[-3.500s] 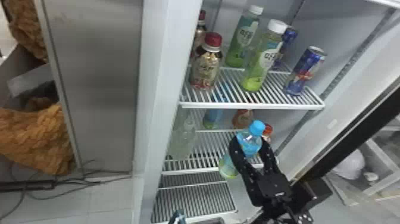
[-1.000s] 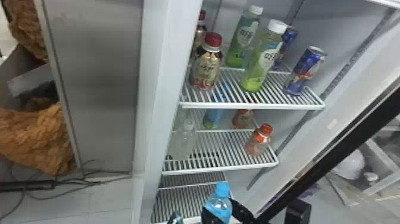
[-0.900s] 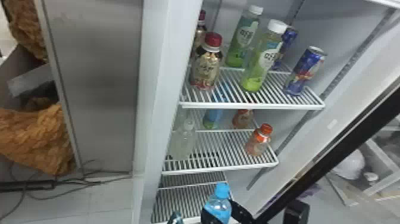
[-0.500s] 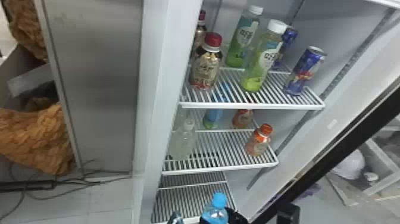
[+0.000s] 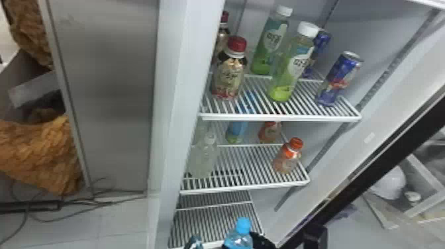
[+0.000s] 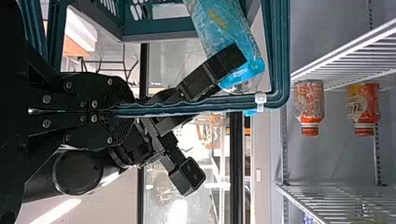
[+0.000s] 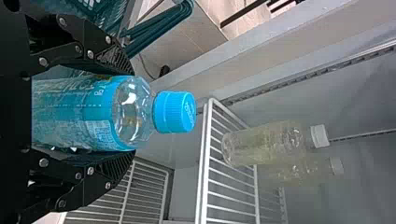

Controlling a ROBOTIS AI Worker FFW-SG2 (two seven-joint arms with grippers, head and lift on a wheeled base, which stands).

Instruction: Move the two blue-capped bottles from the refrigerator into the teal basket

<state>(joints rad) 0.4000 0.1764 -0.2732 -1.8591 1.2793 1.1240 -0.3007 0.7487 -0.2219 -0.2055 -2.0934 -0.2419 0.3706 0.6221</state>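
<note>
Lowered blue-capped bottle (image 5: pixel 237 239), ridged cap (image 7: pixel 173 112), black right claw (image 5: pixel 261 240)

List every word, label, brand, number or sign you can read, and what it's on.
Nothing reads surely enough to quote.
Blue-capped bottle in the right hand: label and cap print, too small.
Front white-capped green bottle, top shelf: label lettering, too blurred.
Red-capped bottle, top shelf: too blurred.
Orange-capped bottle, shelf below: too small.
</note>
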